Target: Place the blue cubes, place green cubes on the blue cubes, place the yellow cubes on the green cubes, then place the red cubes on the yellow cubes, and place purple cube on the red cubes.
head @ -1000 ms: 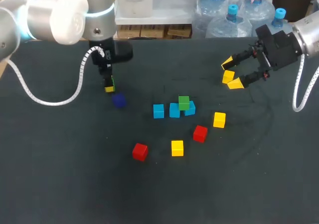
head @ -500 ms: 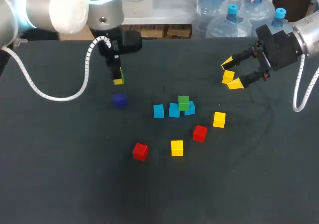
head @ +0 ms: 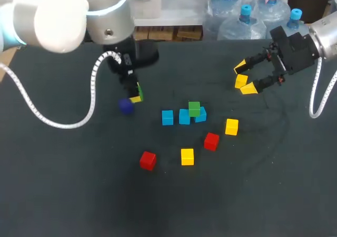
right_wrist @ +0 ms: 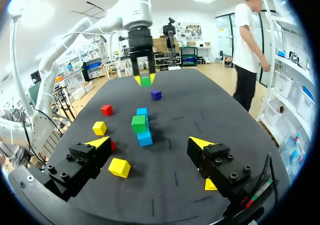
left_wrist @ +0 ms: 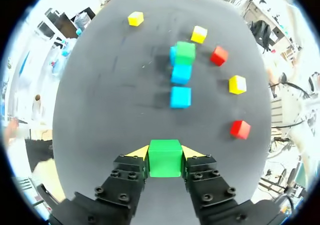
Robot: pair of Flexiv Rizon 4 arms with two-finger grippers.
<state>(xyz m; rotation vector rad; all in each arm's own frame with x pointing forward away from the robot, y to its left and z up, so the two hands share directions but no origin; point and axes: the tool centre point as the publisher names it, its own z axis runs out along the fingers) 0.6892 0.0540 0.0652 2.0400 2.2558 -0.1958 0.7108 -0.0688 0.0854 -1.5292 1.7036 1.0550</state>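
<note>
Where the left arm hangs: the left gripper [head: 136, 95] is above the bench [head: 79, 195], clamped from two sides on a green cube [left_wrist: 165, 158].
Purple cube [head: 125, 106]: on the bench, just beside and below that gripper.
Blue cubes [head: 167, 117]: three in a row near the bench's middle, the right two touching.
Second green cube [head: 194, 108]: atop the row's right part; whether one blue cube or two bear it, I cannot tell.
Yellow cubes [head: 231, 126]: one right of the row, one nearer the front, both loose on the bench.
Red cubes [head: 211, 141]: one between those yellow two, one apart at front left.
Right gripper [head: 244, 78]: fingers wide apart, holding nothing, over the bench's far right.
Third yellow cube [right_wrist: 210, 185]: on the bench under that gripper.
</note>
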